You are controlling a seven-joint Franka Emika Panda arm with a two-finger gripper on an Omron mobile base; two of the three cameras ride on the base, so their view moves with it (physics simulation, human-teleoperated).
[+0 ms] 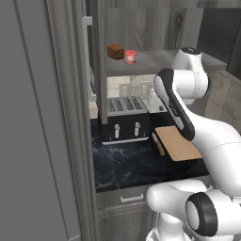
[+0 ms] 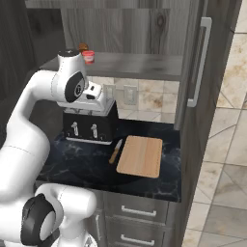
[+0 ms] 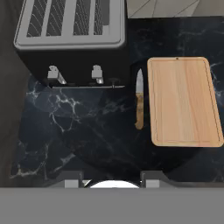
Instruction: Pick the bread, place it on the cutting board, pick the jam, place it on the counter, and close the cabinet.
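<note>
Evidently nothing is moved yet: the bread and the jam sit side by side on the cabinet shelf, jam at the bread's 3 o'clock. The gripper hangs over the counter, fingers apart, empty. The cutting board lies bare, knife at its 9 o'clock. The fingertips are in view near the frame edge.

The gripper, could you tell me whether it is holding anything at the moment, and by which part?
Nothing is held: the gripper hangs open over bare counter.
</note>
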